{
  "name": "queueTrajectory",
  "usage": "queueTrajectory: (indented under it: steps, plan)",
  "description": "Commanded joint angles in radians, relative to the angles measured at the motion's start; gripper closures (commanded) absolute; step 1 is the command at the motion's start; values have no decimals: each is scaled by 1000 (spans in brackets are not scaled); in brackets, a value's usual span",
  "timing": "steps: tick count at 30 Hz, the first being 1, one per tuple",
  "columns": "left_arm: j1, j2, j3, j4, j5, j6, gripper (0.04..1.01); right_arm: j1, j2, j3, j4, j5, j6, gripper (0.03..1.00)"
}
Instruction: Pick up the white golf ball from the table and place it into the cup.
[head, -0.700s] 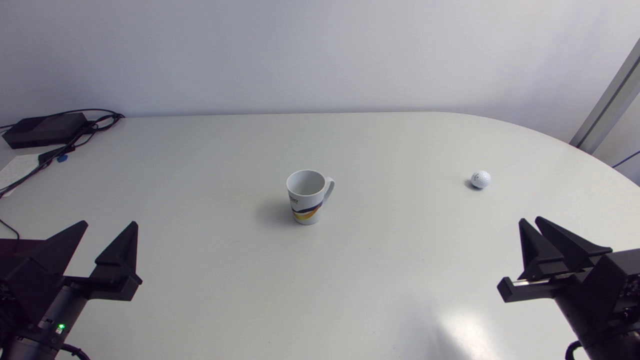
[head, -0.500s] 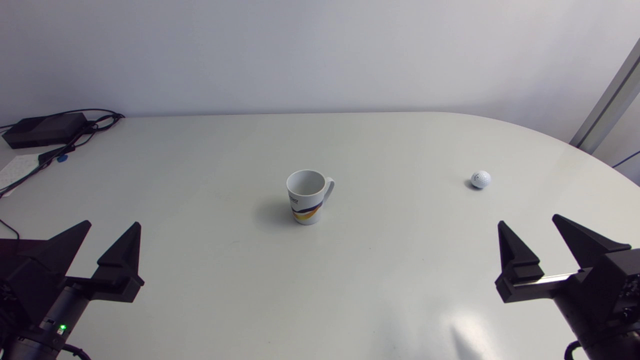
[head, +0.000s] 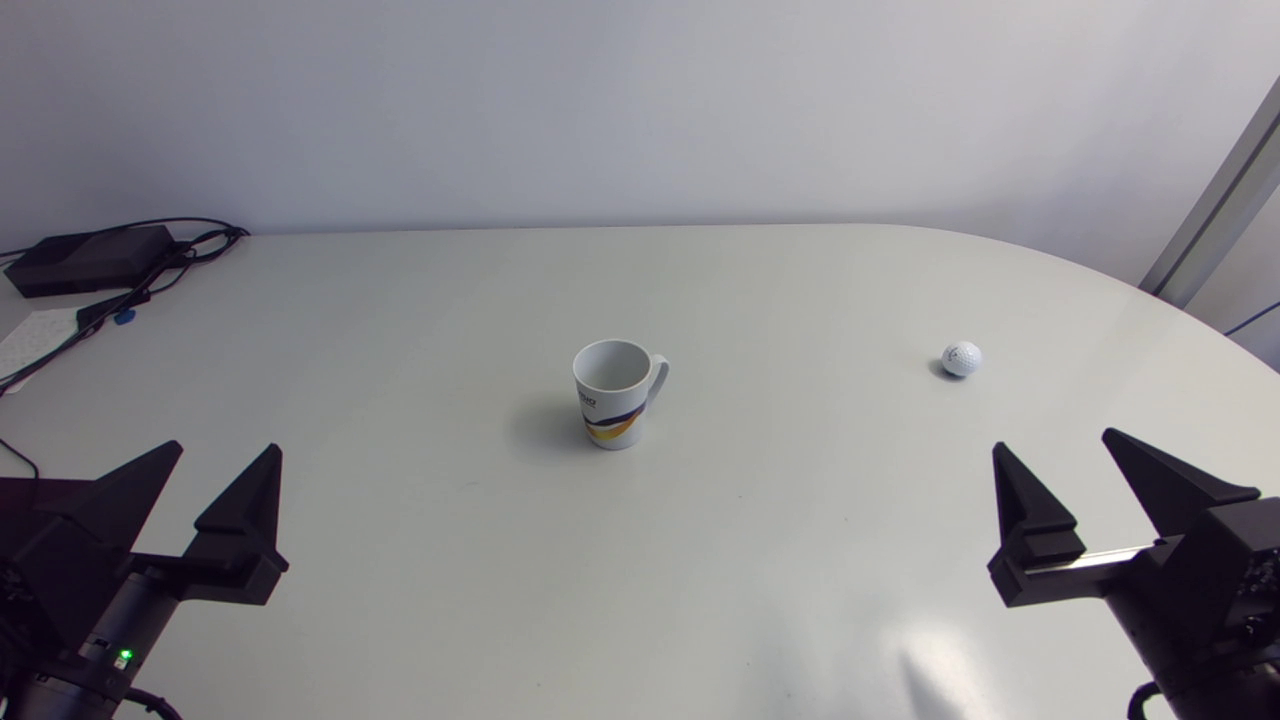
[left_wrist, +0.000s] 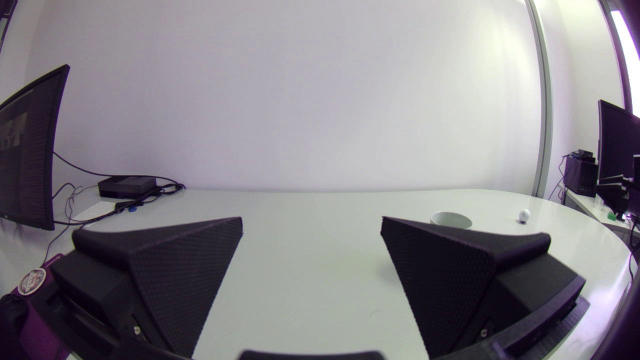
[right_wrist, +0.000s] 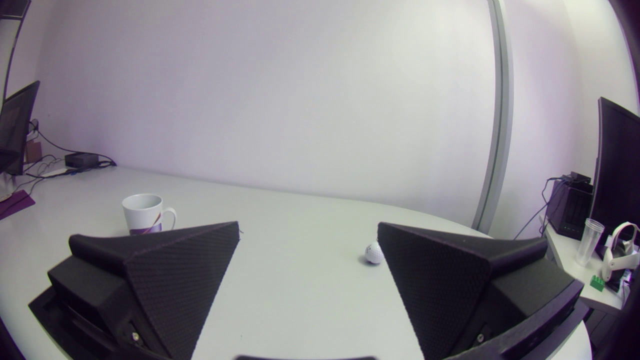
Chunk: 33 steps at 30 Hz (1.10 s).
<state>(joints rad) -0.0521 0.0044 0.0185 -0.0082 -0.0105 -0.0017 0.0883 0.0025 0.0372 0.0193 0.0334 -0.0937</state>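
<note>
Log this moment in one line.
white dimpled golf ball: on table | white ceramic cup: upright, empty | left gripper: open | right gripper: open

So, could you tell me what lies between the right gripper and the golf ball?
Nothing: only bare table separates the right gripper from the ball, as the head view shows.

White ball, yellow-striped white cup
</note>
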Motion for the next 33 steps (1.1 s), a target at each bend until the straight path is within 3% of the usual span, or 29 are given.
queueTrajectory:
  steps: [1,12,23,33]
  plan:
    - [-5,-17,-17,-1,4,-20,52,7,-9,-10,-21,8,-11,61]
    - [-5,-17,-17,-3,4,-17,52,5,-9,86,-114,7,-11,61]
    - [-6,-17,-17,-3,4,-17,52,11,1,286,-243,3,-1,61]
    - [-5,-17,-17,-3,4,-12,52,-4,260,526,-249,11,11,61]
